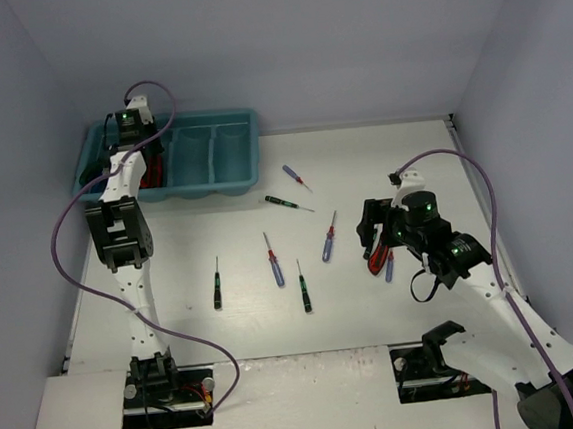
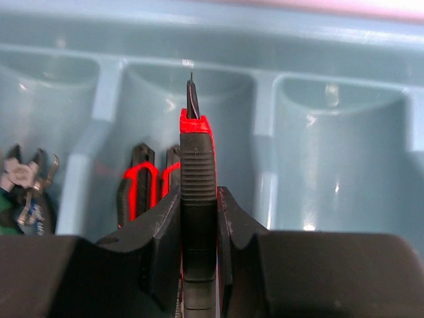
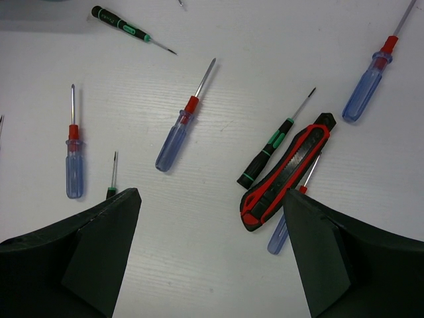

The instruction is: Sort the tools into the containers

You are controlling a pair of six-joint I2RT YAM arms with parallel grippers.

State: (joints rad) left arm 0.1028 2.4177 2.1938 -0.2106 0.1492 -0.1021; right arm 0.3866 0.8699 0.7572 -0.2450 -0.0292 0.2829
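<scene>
We see the left tool [image 2: 199, 202] clamped on a utility knife [image 2: 198, 159]: a ribbed black body, a red collar and a dark blade tip pointing forward, held above the middle of three visible compartments of the teal tray [image 2: 265, 106]. The left wrist view shows most clearly what lies in the tray. Two more red-and-black knives [image 2: 140, 189] lie in that same compartment, and one compartment to the left are what look like pliers [image 2: 28, 192], cut off by the frame edge. The top view places the tray at the far left of the white surface [image 1: 216, 331], with loose screwdrivers [image 1: 273, 264] scattered between the arms. The right tool [image 3: 211, 199] hangs over the surface with its fingers wide apart, gripping nothing. The right wrist view shows a second knife [image 3: 286, 171] resting across a blue-handled screwdriver [image 3: 279, 233], just beside a green-and-black screwdriver [image 3: 268, 151]. From above, this knife is a small red-and-black shape.
</scene>
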